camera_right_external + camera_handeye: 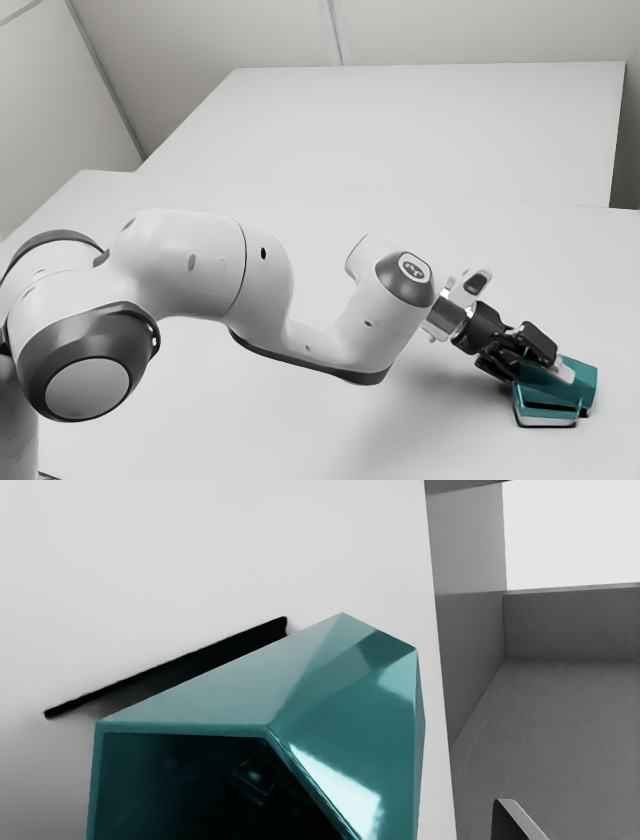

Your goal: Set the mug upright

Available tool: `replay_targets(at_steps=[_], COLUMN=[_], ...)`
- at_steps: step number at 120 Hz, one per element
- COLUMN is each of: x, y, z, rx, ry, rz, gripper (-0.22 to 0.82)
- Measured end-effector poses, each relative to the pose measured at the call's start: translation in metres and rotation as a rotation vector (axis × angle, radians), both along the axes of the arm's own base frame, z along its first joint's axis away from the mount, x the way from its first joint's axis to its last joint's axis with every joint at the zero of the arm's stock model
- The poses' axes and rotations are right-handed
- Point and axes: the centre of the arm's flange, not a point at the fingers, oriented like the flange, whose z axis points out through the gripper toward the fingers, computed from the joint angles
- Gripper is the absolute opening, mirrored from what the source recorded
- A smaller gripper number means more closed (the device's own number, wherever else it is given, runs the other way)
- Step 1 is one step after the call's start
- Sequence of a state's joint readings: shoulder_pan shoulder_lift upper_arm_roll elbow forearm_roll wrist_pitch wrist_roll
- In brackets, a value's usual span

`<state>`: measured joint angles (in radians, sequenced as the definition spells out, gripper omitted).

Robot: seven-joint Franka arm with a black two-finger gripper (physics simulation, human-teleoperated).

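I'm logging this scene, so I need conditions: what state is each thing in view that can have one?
Mug: tipped over, its mouth facing the gripper; contents, if any, can't be made out.
Gripper: closed on the mug.
Arm: bent, reaching down to the mug.

The wrist view's bottom edge crops the mug [350, 705]; the exterior view's left edge crops the arm's base [18, 430]

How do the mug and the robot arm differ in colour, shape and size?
The mug is teal, while the robot arm is mostly white with grey parts. The mug has flat faces and sharp corners, whereas the robot arm has rounded sections. The mug is small beside the robot arm, which is much larger. Both have smooth surfaces.
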<state>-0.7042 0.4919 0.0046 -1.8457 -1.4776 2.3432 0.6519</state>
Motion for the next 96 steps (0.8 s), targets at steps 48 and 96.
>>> replay_targets(at_steps=[48, 96], x=[-0.001, -0.006], y=[-0.002, 0.008], z=[0.001, 0.088], rx=[-0.011, -0.039], ry=[-0.006, -0.151], rz=[0.002, 0.002], gripper=[-0.08, -0.15])
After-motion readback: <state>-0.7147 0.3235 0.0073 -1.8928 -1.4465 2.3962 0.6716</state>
